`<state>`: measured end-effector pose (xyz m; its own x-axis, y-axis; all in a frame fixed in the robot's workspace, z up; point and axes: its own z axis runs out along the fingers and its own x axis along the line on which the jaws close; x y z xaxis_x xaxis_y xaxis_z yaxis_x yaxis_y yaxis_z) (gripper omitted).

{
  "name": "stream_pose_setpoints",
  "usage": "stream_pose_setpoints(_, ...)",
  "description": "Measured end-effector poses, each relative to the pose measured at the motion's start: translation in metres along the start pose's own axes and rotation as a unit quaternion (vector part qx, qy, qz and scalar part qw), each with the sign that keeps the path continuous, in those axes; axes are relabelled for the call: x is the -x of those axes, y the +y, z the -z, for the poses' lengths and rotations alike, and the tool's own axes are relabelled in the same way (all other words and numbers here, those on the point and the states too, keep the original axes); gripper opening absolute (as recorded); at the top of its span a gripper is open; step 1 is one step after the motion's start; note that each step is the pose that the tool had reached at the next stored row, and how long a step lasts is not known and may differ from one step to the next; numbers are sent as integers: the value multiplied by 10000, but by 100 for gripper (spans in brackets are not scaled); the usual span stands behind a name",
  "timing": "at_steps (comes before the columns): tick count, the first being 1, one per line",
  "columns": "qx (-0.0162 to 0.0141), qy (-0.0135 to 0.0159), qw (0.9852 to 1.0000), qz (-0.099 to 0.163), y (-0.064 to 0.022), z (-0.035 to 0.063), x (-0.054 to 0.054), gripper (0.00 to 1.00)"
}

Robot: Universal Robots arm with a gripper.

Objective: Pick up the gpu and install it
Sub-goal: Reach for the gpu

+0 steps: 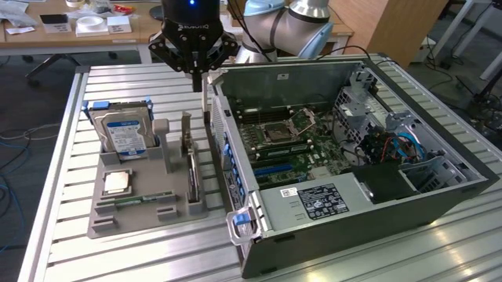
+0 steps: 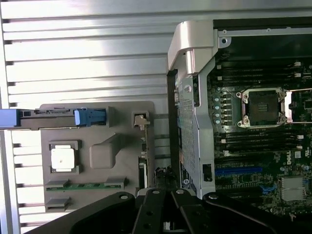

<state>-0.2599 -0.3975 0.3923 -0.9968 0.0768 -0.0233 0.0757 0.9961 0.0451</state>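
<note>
The gpu is a thin dark card standing on edge in the grey holder, on the side nearest the computer case. Its silvery bracket rises at the far end. In the wrist view the gpu shows edge-on, with its bracket beyond it. My gripper hangs well above the bracket end, close to the case's corner, with its fingers together and nothing between them. The wrist view has the black fingers meeting at the picture's edge, over the gap between holder and case.
The open computer case lies on the exterior view's right, with its motherboard, an open CPU socket and blue slots. The holder also carries a blue-labelled hard drive, a CPU and a green memory stick.
</note>
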Motion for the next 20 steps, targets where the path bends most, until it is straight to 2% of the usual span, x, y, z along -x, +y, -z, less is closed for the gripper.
stream_pose_setpoints(8, 0, 0, 10000, 0, -4, 0, -1, 11)
stream_pose_setpoints(20, 0, 0, 10000, 0, -80, 4, 6, 11)
